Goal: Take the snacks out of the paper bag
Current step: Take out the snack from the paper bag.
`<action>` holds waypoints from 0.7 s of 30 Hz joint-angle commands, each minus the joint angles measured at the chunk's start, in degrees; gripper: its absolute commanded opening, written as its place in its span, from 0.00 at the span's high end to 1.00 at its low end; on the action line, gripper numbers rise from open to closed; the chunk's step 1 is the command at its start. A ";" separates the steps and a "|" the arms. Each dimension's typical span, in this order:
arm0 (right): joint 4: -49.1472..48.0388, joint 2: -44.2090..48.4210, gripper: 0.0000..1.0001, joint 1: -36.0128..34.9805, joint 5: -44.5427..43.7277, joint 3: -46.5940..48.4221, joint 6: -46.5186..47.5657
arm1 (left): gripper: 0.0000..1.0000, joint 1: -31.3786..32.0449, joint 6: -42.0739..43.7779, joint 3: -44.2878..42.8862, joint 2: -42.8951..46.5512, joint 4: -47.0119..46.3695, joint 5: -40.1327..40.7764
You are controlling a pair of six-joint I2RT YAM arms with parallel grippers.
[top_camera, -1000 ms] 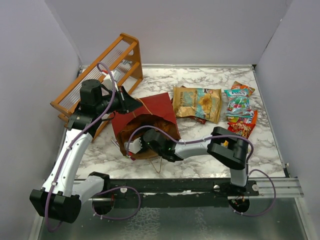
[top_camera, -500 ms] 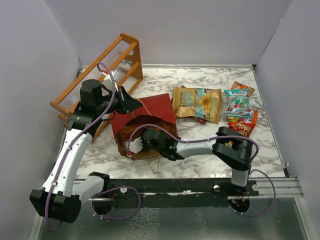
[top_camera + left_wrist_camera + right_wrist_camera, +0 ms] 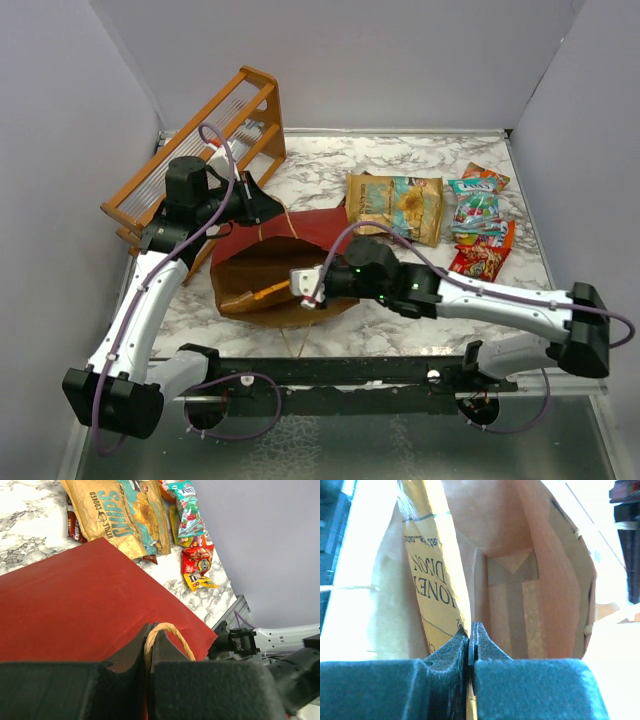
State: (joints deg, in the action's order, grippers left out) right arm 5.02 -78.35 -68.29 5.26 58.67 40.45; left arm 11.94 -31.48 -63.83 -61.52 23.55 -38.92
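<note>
The paper bag lies on its side, dark red outside, with its brown mouth facing the near edge. My left gripper is shut on the bag's twisted tan handle and holds the top edge up. My right gripper reaches into the mouth and is shut on the edge of a yellow snack packet printed "HONEY DIJON". That yellow packet is held up on edge inside the bag. Other snacks lie on the table at the right: a kettle chips packet, a teal packet, a red packet.
An orange wooden rack stands at the back left, just behind my left arm. White walls close in the left, back and right sides. A black rail runs along the near edge of the marble table.
My right gripper has shut on the yellow packet inside the bag. The right arm has swung out and stretched to the right, and the bag's mouth now gapes wider.
</note>
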 commanded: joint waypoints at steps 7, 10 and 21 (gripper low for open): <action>0.35 31.49 0.99 -0.39 9.62 -5.95 -9.72 | 1.00 -0.35 0.24 -0.58 -0.78 -2.64 0.51; -6.98 37.11 0.99 -0.32 1.63 -7.26 -12.04 | 1.00 -0.35 0.22 -0.56 -0.88 -2.78 0.59; -41.20 24.01 0.99 2.74 -52.68 -4.75 12.64 | 1.00 -0.35 0.01 -0.71 -1.03 -2.28 0.51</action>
State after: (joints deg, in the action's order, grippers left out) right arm -14.85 -46.96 -68.49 -23.86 53.60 36.03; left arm 11.94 -31.38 -63.83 -62.54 22.35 -38.89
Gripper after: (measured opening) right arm 0.016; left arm 0.010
